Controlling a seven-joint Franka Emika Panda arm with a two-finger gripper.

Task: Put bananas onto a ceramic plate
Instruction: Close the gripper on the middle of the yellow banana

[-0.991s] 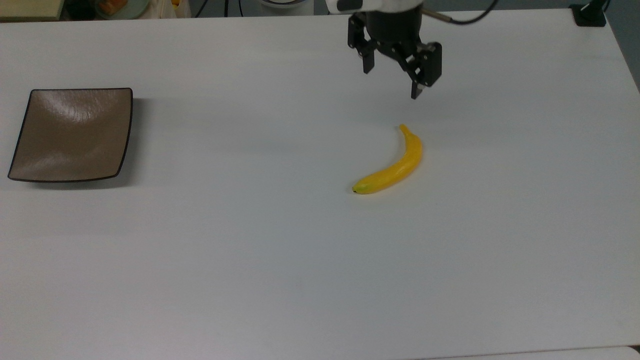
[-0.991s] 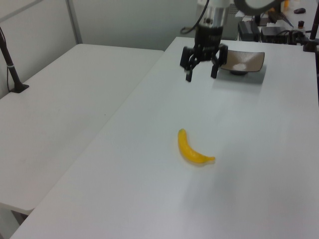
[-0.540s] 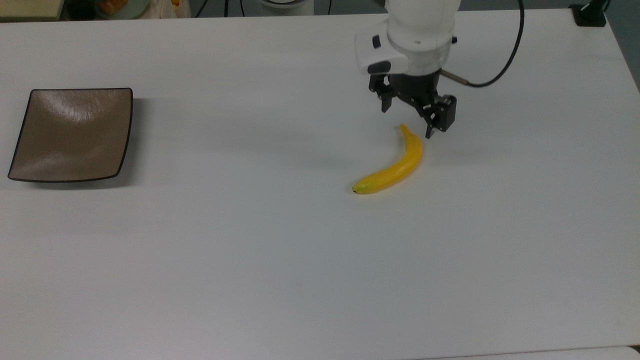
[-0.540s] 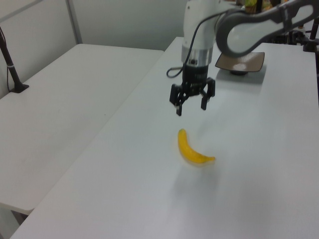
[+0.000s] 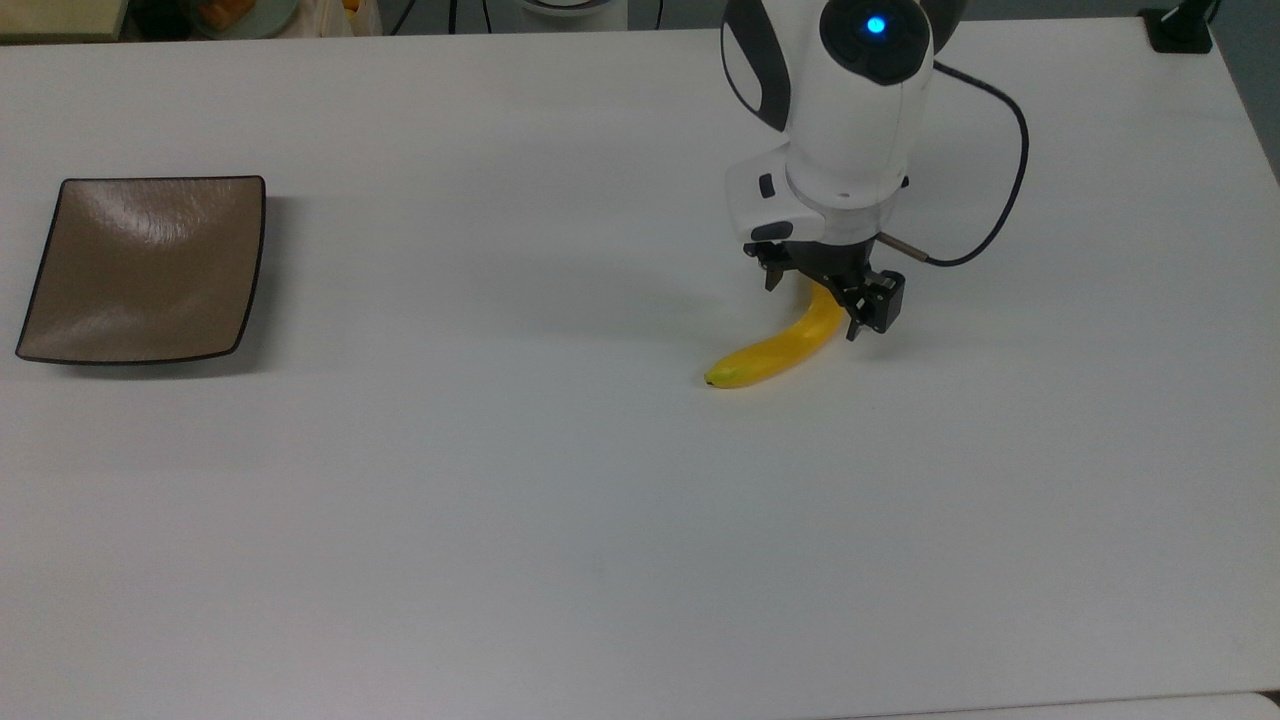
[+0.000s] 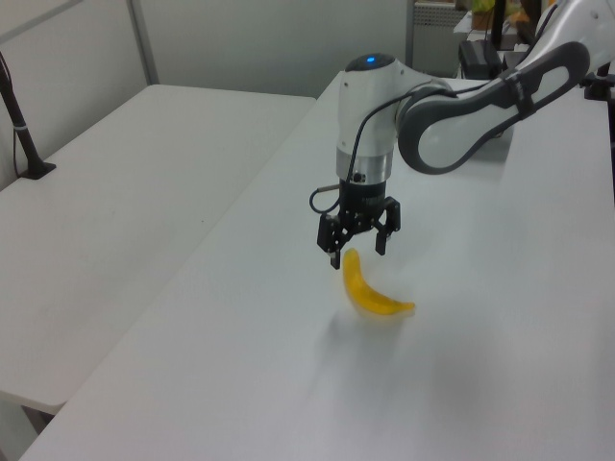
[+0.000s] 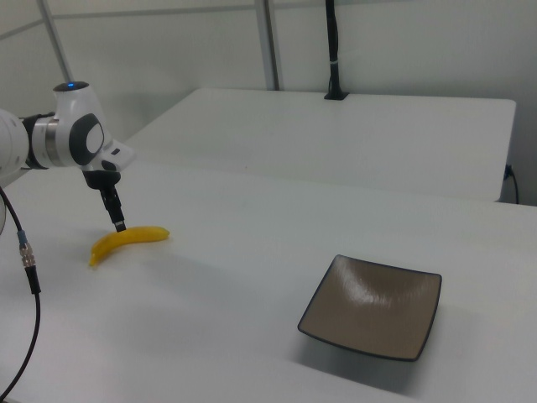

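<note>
Hand (image 5: 818, 306) low over stem end of banana (image 5: 775, 351), fingers spread wide either side, gripping nothing, banana flat on white desk (image 5: 500, 500), brown plate (image 5: 140, 270) well apart at top view's left

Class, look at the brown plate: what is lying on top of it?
Nothing lies on the ceramic plate. The banana rests on the white table, under the open gripper.

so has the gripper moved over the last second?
Yes. In the top view the gripper has come down the image from near the table's far edge to the banana's stem end, open fingers straddling it. The banana lies where it was.
</note>
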